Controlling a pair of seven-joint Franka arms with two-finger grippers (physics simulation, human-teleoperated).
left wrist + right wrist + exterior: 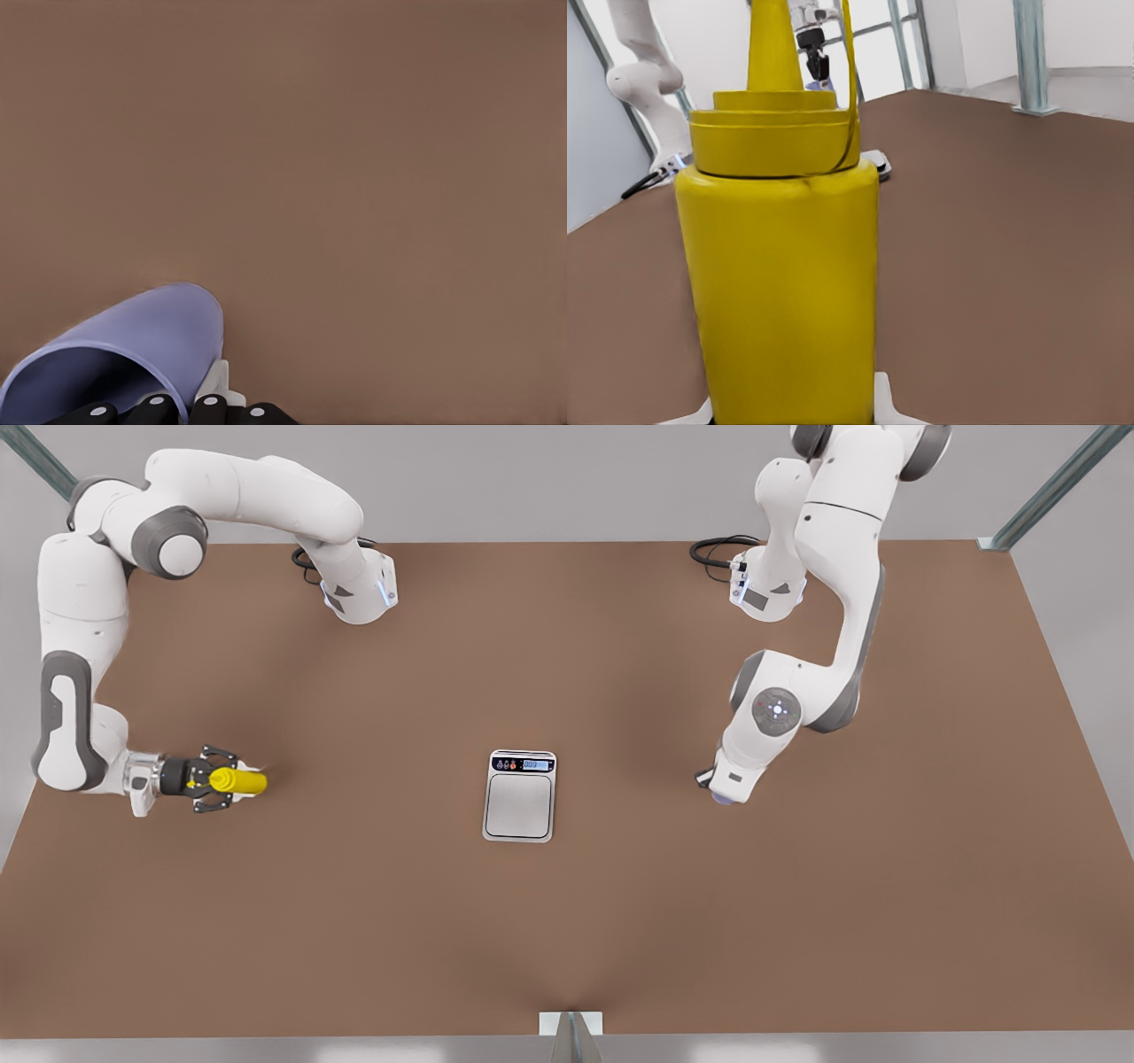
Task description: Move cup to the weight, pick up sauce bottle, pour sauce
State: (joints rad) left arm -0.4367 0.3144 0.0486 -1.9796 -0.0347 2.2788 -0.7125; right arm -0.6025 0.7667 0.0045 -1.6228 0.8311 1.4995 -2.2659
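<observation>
Currently the rigid, light sauce bottle (237,781) is clamped mid-body by the right gripper (213,779); cup (124,359) is straddled by the left gripper (177,414), closure cannot be told

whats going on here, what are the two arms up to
The right gripper, on the front view's left, is around the yellow sauce bottle. The left gripper, on the front view's right, is down at the pale blue cup. The weight sits bare in the middle of the brown table, so the cup is not on it yet.
</observation>
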